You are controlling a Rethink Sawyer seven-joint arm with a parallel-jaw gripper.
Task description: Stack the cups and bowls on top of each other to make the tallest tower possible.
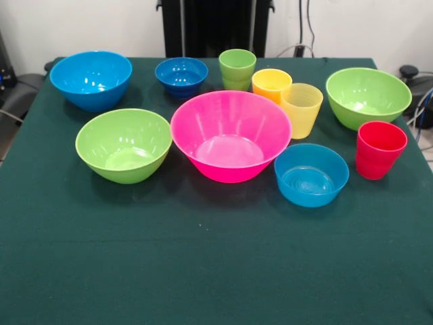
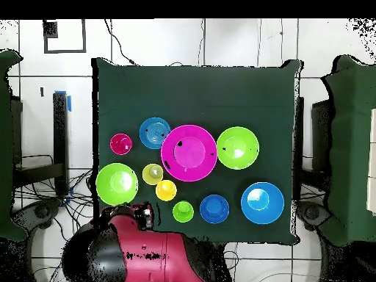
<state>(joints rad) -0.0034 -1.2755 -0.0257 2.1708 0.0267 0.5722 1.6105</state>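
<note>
Green cloth desk (image 1: 203, 271), every bowl and cup standing apart, no tower begun.

Nothing is stacked: the large glossy pink plastic bowl (image 1: 230, 135) sits mid-desk, with the two lime green bowls (image 1: 124, 144) (image 1: 368, 97), the bright blue bowl (image 1: 90, 79), the light blue small bowl (image 1: 311, 174) and the dark blue small bowl (image 1: 181, 75) around it. Ribbed green (image 1: 237, 69), orange (image 1: 270, 84), pale yellow (image 1: 302, 109) and red (image 1: 379, 149) tumblers stand toward the pedestal side. Only the red arm (image 2: 147, 253) shows at the desk's edge; the gripper's state cannot be told. Choosing a base bowl likely comes first.

A dark green tablecloth (image 1: 203, 271) covers the table; blue tape (image 2: 61, 98) marks the floor at nine o'clock.
</note>
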